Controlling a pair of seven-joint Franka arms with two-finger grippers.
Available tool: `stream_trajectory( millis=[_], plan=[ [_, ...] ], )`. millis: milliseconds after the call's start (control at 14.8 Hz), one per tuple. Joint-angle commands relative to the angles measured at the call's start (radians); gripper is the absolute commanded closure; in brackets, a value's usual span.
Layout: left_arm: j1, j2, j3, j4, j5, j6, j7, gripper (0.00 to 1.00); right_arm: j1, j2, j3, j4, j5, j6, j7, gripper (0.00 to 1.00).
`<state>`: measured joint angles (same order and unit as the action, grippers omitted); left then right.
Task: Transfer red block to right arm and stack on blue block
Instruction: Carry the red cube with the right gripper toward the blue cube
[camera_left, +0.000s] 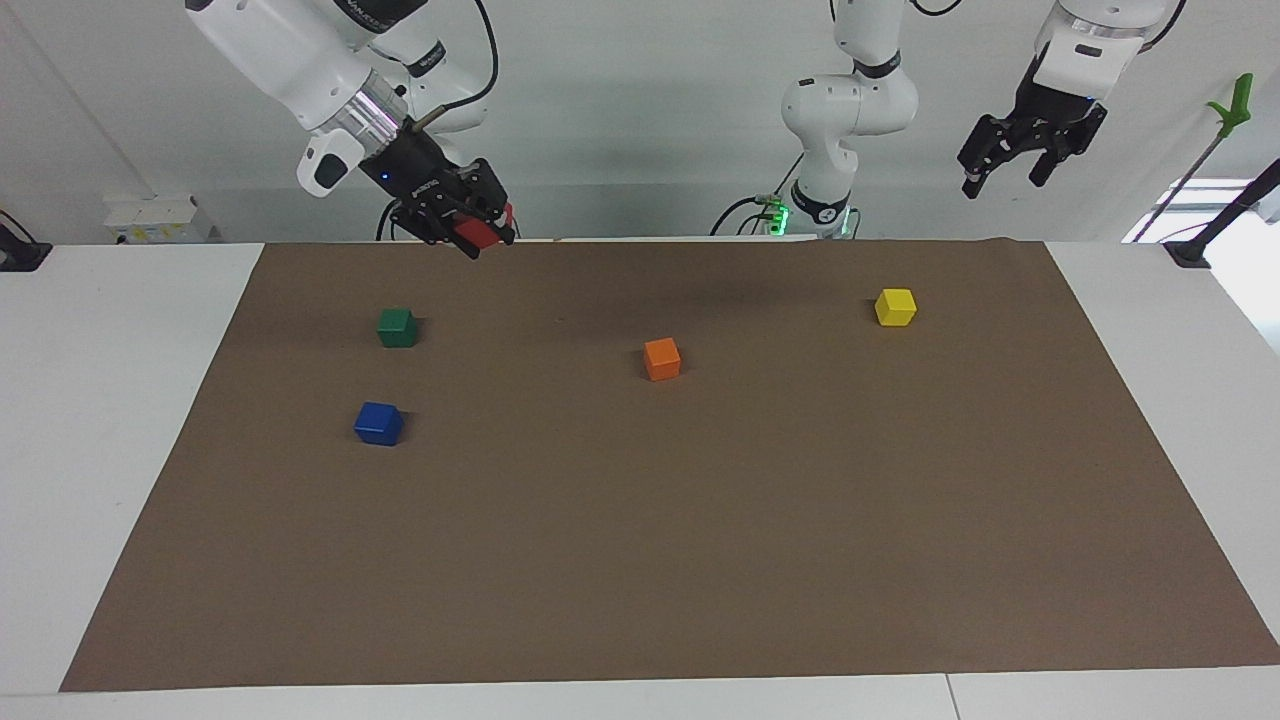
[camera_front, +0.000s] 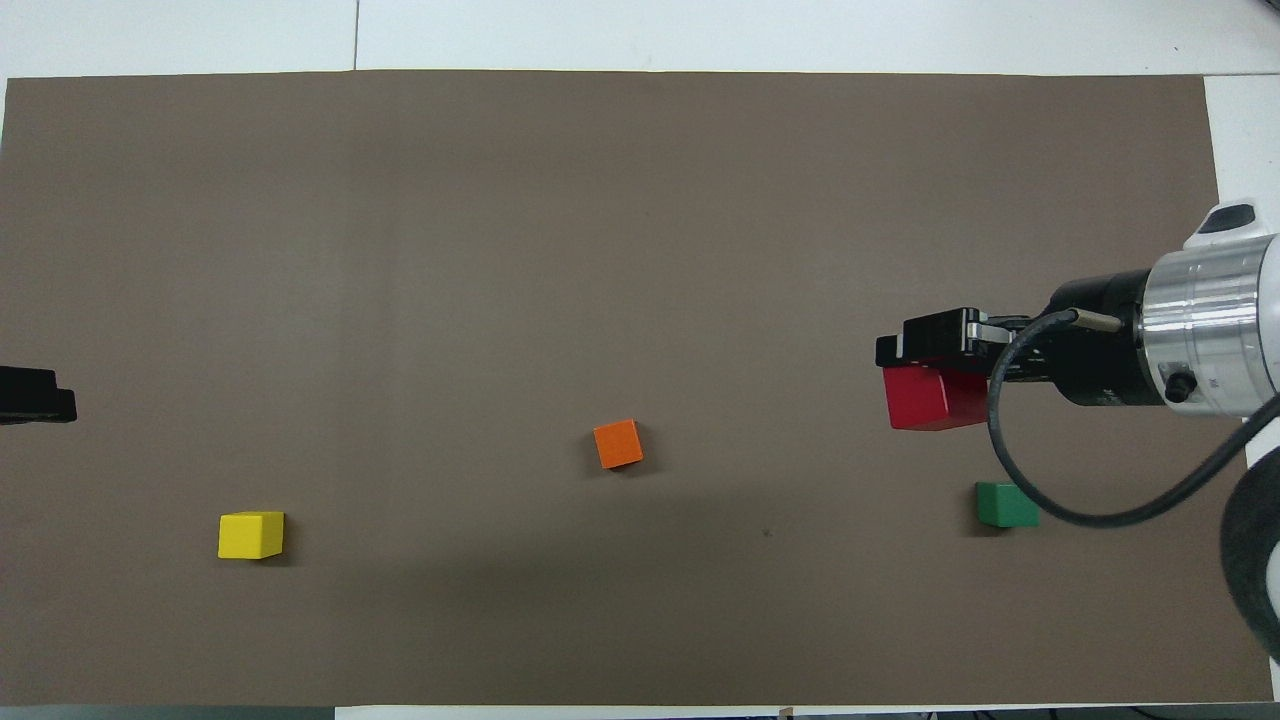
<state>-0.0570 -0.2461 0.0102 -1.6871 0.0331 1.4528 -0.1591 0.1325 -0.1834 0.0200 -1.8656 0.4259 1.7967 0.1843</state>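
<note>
**Red block in the right gripper, stacking not yet begun**

Brown matte paper (camera_left: 640, 520) covers most of a white table (camera_left: 110, 400), with a pale plain wall above it in the facing view. Four small cubes with crisp edges and smooth painted faces sit well apart on the paper. Reading the facing view as a clock face centred on the orange block (camera_left: 662, 358), the blue block (camera_left: 379, 423) lies out toward eight o'clock, the green block (camera_left: 397, 327) toward nine to ten o'clock, and the yellow block (camera_left: 895, 306) toward two to three o'clock.

The right gripper (camera_left: 478, 228), black and angular on a glossy white arm with a brushed metal wrist ring, is clamped on the red block (camera_left: 484, 234), which hangs in the air over the paper near the green block. In the overhead view the red block (camera_front: 932, 397) sits under the black fingers of the right gripper (camera_front: 925, 375), with the green block (camera_front: 1007, 504) at about five o'clock from it.

The left gripper (camera_left: 1006, 168) hangs high over its own end of the table, jaws spread and empty; that arm waits.

As I judge it, the handover is done, since the right arm alone carries the red cube. What remains is to bring it over the blue block, lower it square onto the flat top face, and let go.
</note>
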Motion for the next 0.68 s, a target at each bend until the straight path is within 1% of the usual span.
stream_trajectory(
  millis=[0,136,271,475,610],
  plan=[
    [0.008,-0.030,-0.006,-0.037,0.025,0.017,0.029,0.00,-0.020,0.024,0.014,0.031,-0.187,-0.016,0.011,1.00],
    [0.008,-0.001,-0.006,-0.037,0.025,0.027,0.029,0.00,-0.024,0.027,0.012,0.019,-0.284,-0.014,0.014,1.00],
    [0.008,0.039,-0.006,-0.030,0.024,0.056,0.030,0.00,-0.025,0.056,0.012,0.006,-0.386,-0.011,0.014,1.00],
    [0.008,0.135,-0.006,0.021,0.021,0.063,0.030,0.00,-0.047,0.103,0.012,-0.038,-0.426,0.035,0.029,1.00],
    [0.009,0.172,-0.006,0.029,0.018,0.066,0.030,0.00,-0.091,0.146,0.014,-0.046,-0.432,0.062,0.055,1.00]
  ],
)
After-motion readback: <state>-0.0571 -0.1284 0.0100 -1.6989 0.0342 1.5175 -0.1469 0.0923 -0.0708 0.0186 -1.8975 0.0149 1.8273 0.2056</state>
